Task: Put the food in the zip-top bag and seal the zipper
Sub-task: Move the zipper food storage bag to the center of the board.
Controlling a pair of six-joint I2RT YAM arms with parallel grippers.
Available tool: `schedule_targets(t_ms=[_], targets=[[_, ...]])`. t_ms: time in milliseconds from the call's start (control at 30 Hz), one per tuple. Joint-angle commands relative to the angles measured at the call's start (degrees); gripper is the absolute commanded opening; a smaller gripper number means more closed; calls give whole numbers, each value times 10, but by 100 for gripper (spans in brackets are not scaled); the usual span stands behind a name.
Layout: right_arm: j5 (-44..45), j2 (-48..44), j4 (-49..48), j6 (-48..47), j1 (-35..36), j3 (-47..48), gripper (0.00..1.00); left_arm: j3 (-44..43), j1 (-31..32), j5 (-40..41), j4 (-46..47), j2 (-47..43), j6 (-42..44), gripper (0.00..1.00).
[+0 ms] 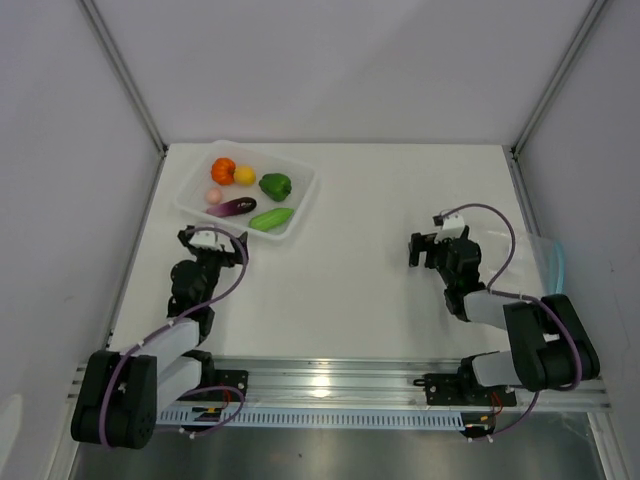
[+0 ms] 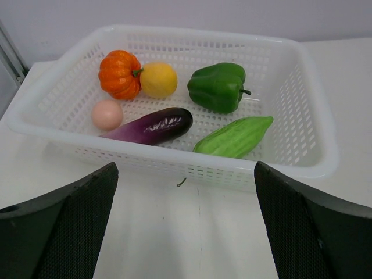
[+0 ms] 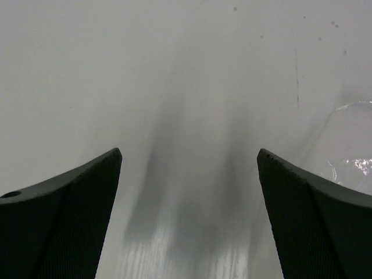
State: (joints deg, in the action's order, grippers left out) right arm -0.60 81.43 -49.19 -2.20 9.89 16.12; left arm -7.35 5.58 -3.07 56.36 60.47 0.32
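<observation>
Facing a white basket (image 2: 290,168) just ahead of the left end effector (image 2: 185,174), spread wide and holding nothing. Lying loose inside it: pumpkin (image 2: 119,74), lemon (image 2: 158,79), pepper (image 2: 218,86), peach (image 2: 107,114), eggplant (image 2: 152,125), cucumber (image 2: 232,137). Gathered in one spot, probably for picking one at a time. Pointing the right end effector (image 3: 189,154) at bare counter (image 1: 370,200), likewise wide and empty. Lying flat to its right: the clear bag (image 1: 540,262), blue zipper (image 1: 561,265) along the edge farthest from it. Well apart from the food, so calling for each piece to be carried across. Not yet bagging anything.
</observation>
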Motion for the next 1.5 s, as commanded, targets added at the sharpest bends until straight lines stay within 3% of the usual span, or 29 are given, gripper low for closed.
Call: schedule_targets(t_ms=[0, 67, 233, 333, 400, 500, 600, 800, 900, 1067, 1167, 1300, 1467], targets=[[68, -69, 184, -19, 46, 102, 99, -48, 5, 13, -105, -30, -20, 100], [75, -72, 294, 1, 53, 170, 99, -75, 6, 17, -167, -38, -38, 100], [59, -79, 398, 112, 56, 240, 99, -89, 11, 35, -205, -58, -78, 99], [80, -59, 553, 156, 51, 319, 99, -135, 12, 39, -306, -74, -114, 100], [109, -58, 594, 191, 42, 356, 99, -164, 13, 38, -364, -90, -145, 99], [203, -82, 701, 315, 9, 387, 100, -196, 14, 23, -405, -113, -184, 99], [116, -117, 723, 331, -54, 402, 99, -244, 14, -8, -487, -121, -219, 100], [200, -65, 862, 340, -94, 487, 99, -322, 14, -8, -687, -84, -204, 99], [206, -50, 886, 369, -157, 491, 99, -325, 14, -34, -728, -97, -188, 99], [104, -8, 858, 367, -243, 430, 99, -338, 12, 6, -837, -135, -259, 99], [48, 5, 817, 357, -266, 387, 99, -347, 12, -92, -837, -144, -247, 100], [-3, 16, 782, 345, -230, 369, 99, -355, 12, -163, -808, -137, -289, 99], [-106, 72, 708, 373, -92, 358, 99, -368, 14, -205, -778, -122, -308, 99]])
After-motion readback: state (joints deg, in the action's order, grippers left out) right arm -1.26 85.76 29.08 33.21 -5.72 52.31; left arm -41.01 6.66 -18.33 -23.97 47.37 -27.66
